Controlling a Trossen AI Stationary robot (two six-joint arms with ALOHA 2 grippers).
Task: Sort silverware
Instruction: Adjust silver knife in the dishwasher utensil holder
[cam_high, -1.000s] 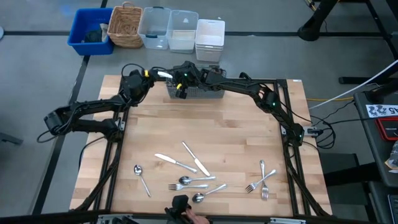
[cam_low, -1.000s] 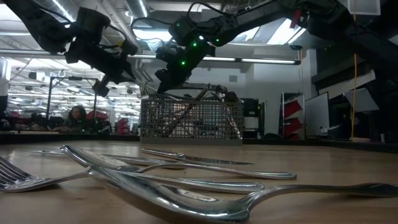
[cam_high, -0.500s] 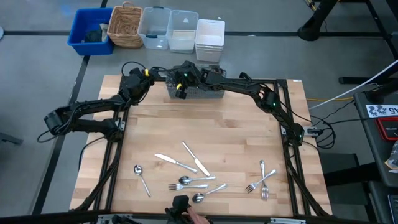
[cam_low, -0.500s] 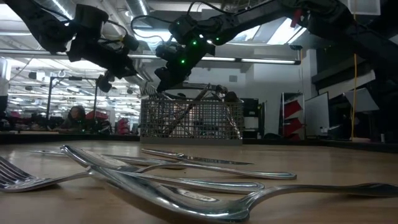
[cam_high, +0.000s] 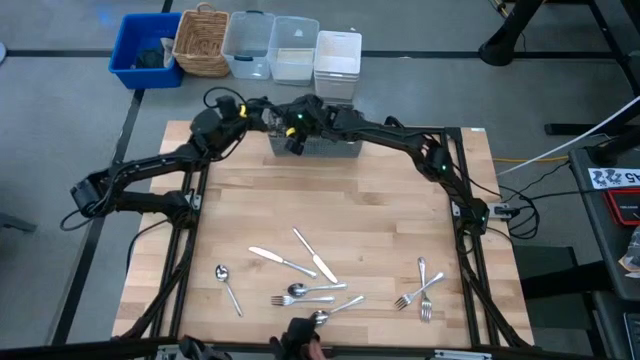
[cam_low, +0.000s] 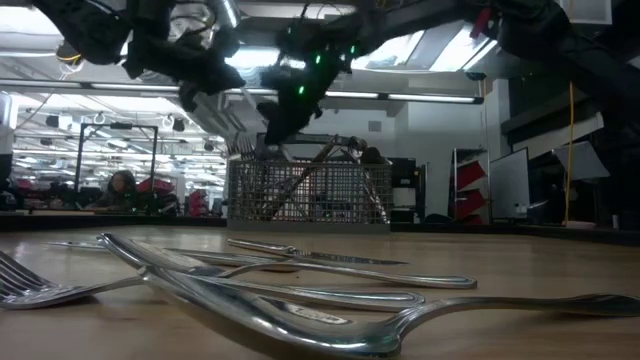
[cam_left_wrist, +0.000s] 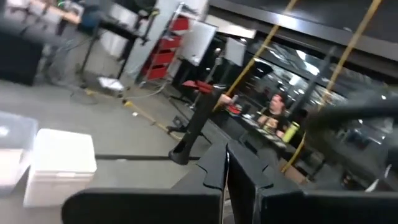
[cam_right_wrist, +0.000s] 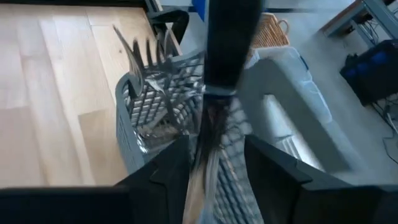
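Observation:
A grey wire-mesh basket (cam_high: 322, 150) stands at the table's far edge, with forks (cam_right_wrist: 144, 55) upright inside it. Several pieces of silverware (cam_high: 300, 275) lie flat on the near half of the wooden table (cam_high: 380, 210). My left gripper (cam_high: 250, 110) is shut above the basket's left end, with a silver piece (cam_high: 266, 115) at its tip. My right gripper (cam_high: 293, 128) hovers just beside it over the basket. Its fingers (cam_right_wrist: 268, 167) stand open on either side of that piece (cam_right_wrist: 207, 146), apart from it. My left gripper is shut on one piece of silverware (cam_right_wrist: 207, 146) (cam_right_wrist: 227, 43), which hangs below its dark fingers over the basket, clear of the table. The fingers themselves hide which part of the piece they hold.
Beyond the far edge stand a blue bin (cam_high: 145, 50), a wicker basket (cam_high: 200, 40), two clear boxes (cam_high: 270, 45) and a white box (cam_high: 337, 60). The middle of the table between the basket and the loose silverware is bare wood.
My left gripper has risen and gone toward the table's far edge, closing in on the right gripper above the basket's left end. The silver piece has gone with it.

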